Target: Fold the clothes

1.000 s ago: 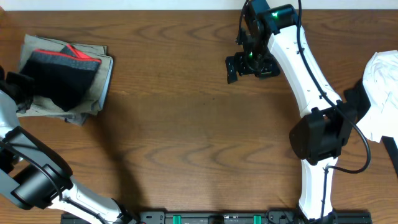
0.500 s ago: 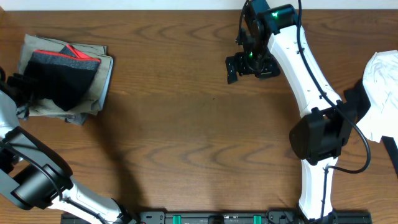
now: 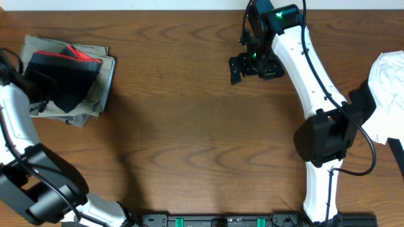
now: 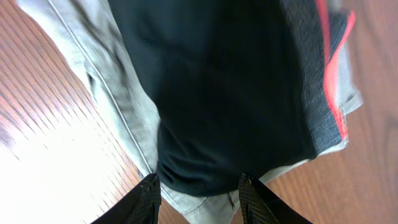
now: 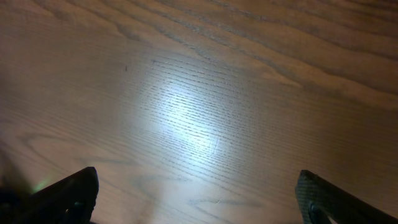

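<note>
The black leggings (image 3: 63, 79) lie folded in a compact bundle at the far left of the tabletop (image 3: 189, 139), resting on top of a folded pair of khaki trousers (image 3: 104, 82) whose edges show around them on the right and below. The red-and-grey waistband (image 3: 72, 58) runs along the top of the bundle, on the side away from the robot's base. The left arm (image 3: 16, 126) reaches up the left edge of the tabletop to the bundle's left side. In the left wrist view the left claw (image 4: 200, 193) hangs well above the clothes with its two fingers (image 4: 149, 198) about halfway apart, neither wide nor closed. The black hem of the leggings lies just beyond the fingertips, a strip of khaki cloth shows in the gap, and nothing appears pinched between them. The same view shows the waistband's grey band and thin red stripe along the right side and bare wood on the left. The right arm stretches toward the far side of the tabletop, well apart from the clothes. Its right claw (image 3: 252, 68) hangs over bare wood with the jaws spread wide and nothing between them, and the right wrist view shows only the lit wood grain and the two finger (image 5: 68, 194) tips at the bottom corners. A crumpled white garment (image 3: 388, 94) lies at the right edge of the tabletop, beside the right arm's lower links.
</note>
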